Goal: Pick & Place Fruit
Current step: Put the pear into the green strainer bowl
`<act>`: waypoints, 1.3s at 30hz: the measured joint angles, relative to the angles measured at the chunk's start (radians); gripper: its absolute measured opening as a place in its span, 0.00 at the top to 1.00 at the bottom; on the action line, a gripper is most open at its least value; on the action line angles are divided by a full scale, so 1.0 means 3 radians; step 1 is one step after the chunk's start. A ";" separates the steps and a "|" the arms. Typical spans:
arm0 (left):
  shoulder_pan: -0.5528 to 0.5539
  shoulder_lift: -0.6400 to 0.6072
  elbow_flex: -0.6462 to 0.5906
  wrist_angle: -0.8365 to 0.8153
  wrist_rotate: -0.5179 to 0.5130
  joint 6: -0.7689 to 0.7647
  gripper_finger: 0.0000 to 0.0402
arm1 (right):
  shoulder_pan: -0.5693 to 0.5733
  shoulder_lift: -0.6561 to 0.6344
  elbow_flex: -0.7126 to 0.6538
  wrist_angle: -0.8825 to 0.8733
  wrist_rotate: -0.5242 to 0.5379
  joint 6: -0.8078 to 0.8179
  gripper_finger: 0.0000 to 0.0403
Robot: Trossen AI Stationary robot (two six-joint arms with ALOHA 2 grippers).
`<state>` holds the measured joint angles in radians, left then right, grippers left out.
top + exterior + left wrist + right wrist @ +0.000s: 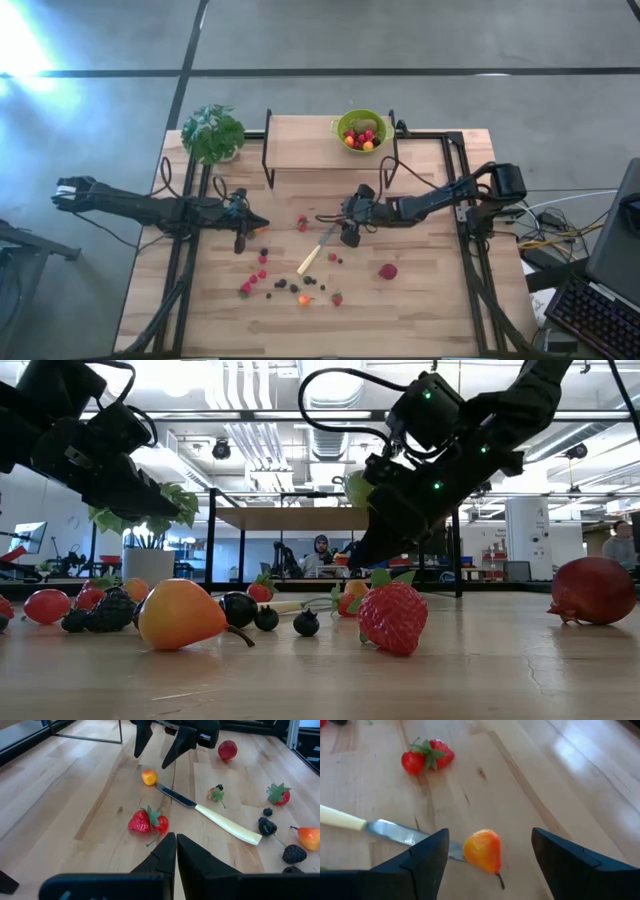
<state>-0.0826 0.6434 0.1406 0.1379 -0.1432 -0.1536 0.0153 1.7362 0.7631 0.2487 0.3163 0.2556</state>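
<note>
The right hand [487, 857] stands spread wide above the tabletop [555, 780], its two dark wedge-shaped fingers [417, 862] either side of a small orange-yellow pear [482, 850] with a thin stem; the fingers do not touch it. The pear lies just beside the tip of a knife [380, 830], whose grey metal blade meets a pale, smooth handle. Farther off in the right wrist view lie a ridged red strawberry [440, 751] and a round red cherry tomato [412, 762], touching, their green leaves tangled.

The left hand [176, 851] has its fingers pressed narrow together, holding nothing, over bare wood near that same strawberry pair. In its view the knife runs slantwise between the two hands, and beyond it sits a round dark-red pomegranate [227, 750]. Beside the handle end lie a second strawberry [280, 795], a dark cherry [266, 826], a bumpy blackberry [294, 853] and one more orange pear [310, 836].

From above, the loose fruit [290, 285] is scattered across the pale planked tabletop in front of both arms, mostly small red pieces with a few dark ones. A green bowl [342, 128] with red and yellow fruit stands on a raised wooden shelf [300, 145], and a leafy potted plant [212, 133] stands at the left far corner. No writing can be read on anything.
</note>
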 joint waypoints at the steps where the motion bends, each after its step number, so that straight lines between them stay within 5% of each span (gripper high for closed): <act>1: -0.0001 0.0000 0.0000 0.0000 0.0000 0.0000 0.95 | -0.0003 0.0020 0.0001 0.0026 0.0001 0.0002 0.30; 16: 0.0000 0.0000 0.0000 -0.0012 -0.0001 0.0000 0.95 | -0.0011 0.0352 0.0001 0.0226 0.0170 0.0086 0.31; 39: 0.0000 0.0000 0.0000 -0.0018 0.0000 0.0000 0.95 | -0.0009 0.0346 0.0001 0.0209 0.0168 0.0072 0.72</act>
<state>-0.0827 0.6434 0.1406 0.1326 -0.1432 -0.1535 0.0128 1.8400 0.7635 0.3114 0.3668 0.2771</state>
